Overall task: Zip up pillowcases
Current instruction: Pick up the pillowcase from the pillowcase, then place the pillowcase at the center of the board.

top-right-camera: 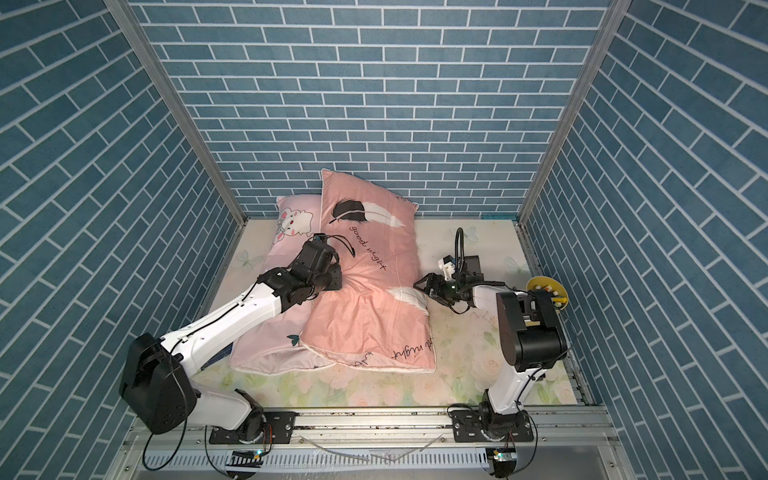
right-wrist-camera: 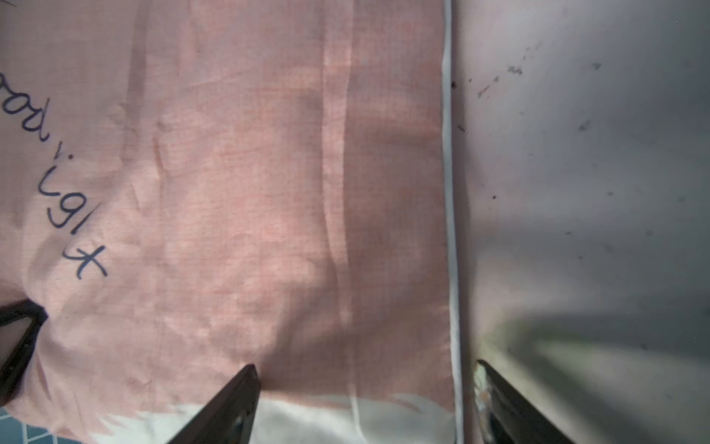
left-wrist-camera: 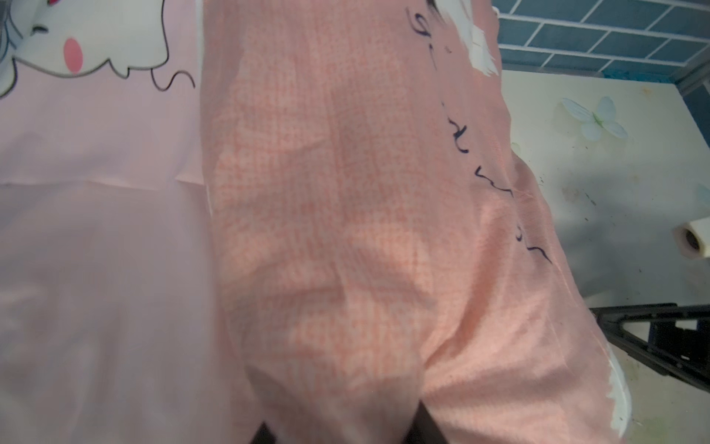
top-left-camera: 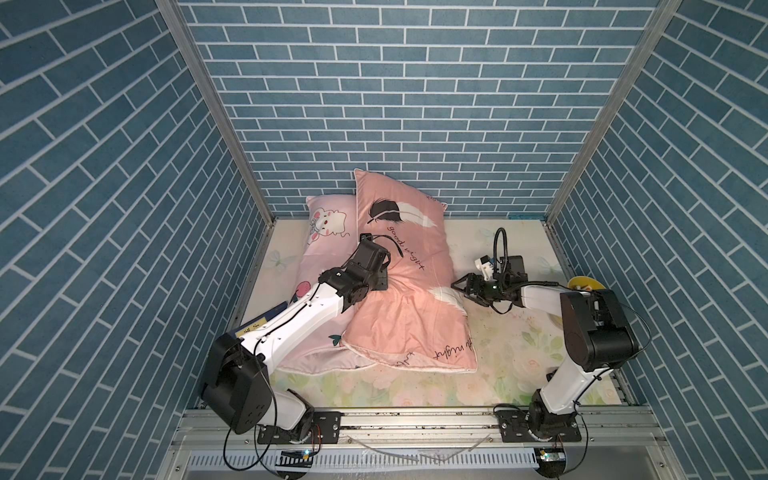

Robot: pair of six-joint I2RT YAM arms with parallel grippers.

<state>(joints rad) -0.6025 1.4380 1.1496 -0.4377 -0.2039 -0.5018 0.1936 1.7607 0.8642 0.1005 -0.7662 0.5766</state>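
Blue brick walls [top-left-camera: 374, 83] ring the flowery surface [top-left-camera: 498, 365], where the salmon pillowcase [top-left-camera: 407, 316] lies long from 12 to 6 o'clock, the right claw [top-left-camera: 456, 287] spread apart at its 3 o'clock edge, the left claw [left-wrist-camera: 344, 428] on its 9 o'clock side, grip not clear.

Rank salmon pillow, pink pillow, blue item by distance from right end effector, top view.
1. salmon pillow: its edge sits right at the right end effector.
2. pink pillow: beyond the salmon one, to the left.
3. blue item: far left side.
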